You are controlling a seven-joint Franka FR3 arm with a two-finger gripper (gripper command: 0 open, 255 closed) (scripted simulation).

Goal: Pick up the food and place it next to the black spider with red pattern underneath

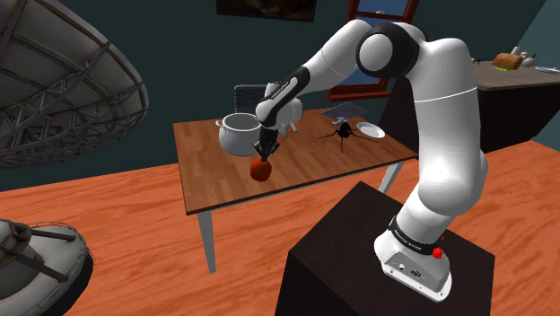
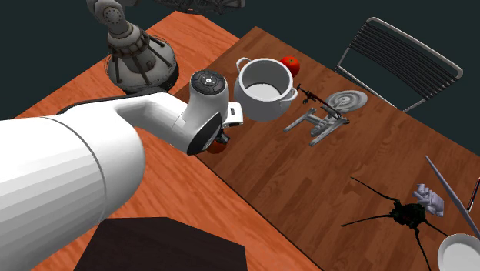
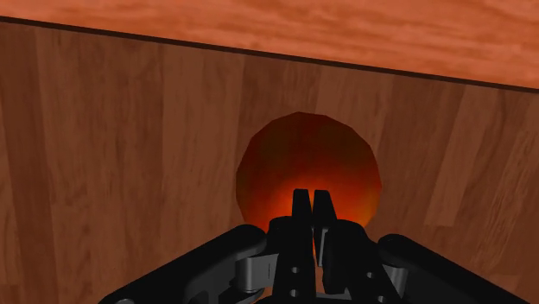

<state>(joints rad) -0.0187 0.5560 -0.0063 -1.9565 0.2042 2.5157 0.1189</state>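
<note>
- Your gripper [image 3: 309,197] points straight down at the red-orange fruit [image 3: 298,151]. Its black fingers are drawn almost together, with barely a sliver between them, and their tips are against the fruit's top.
- You cannot tell from here whether they pinch a stalk or just rest closed above it, so treat the hold as unconfirmed.
- The fruit is on the wooden table [image 1: 314,171] close to its near edge, directly under the hand. It lies outside any container, which is probably why a top-down approach suits it.
- In the shoulder view the white pot [image 1: 239,135] stands at 11 o'clock from the fruit, near it but apart.
- The second exterior view looks into the pot, and it is empty. Another red fruit [image 2: 290,64] sits at 1 o'clock from the pot on bare wood.
- The black spider [image 1: 342,132] lies at 2 o'clock from the fruit in the shoulder view, well apart, legs spread on open table.
- The white plate [image 1: 373,132] at 3 o'clock from the spider holds nothing.
- The side of the spider facing the fruit looks free, so judge that your likeliest drop spot.
</note>
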